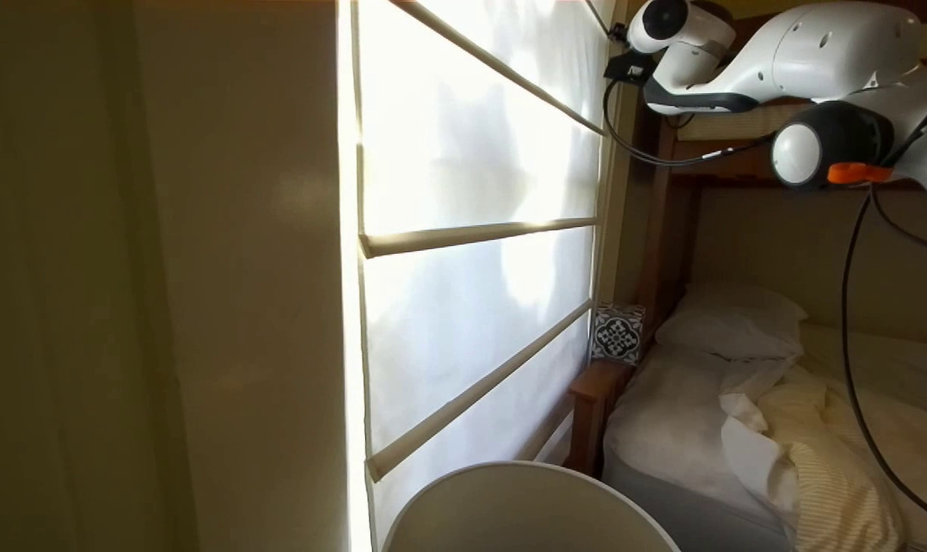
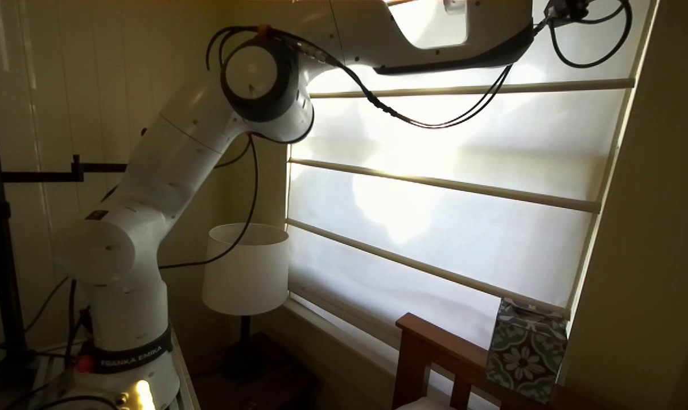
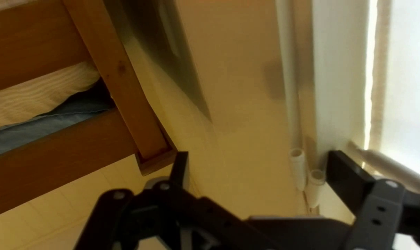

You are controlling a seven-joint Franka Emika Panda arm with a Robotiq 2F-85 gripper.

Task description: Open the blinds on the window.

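Observation:
The blinds hang down as cream-white backlit panels with darker fold lines; they also show in an exterior view and at the right of the wrist view. They cover the glass of the window; its pale frame and a thin bright strip show beside them. My gripper is open and empty. Two small white cord pulls hang between its fingers, closer to the right finger. Whether that finger touches them I cannot tell. In both exterior views the fingers are hidden or out of frame.
A wooden bunk bed stands left of the gripper in the wrist view. A patterned box sits by the bed's headboard under the blinds. A lamp with a white shade stands near the arm's base. Cables hang from the arm.

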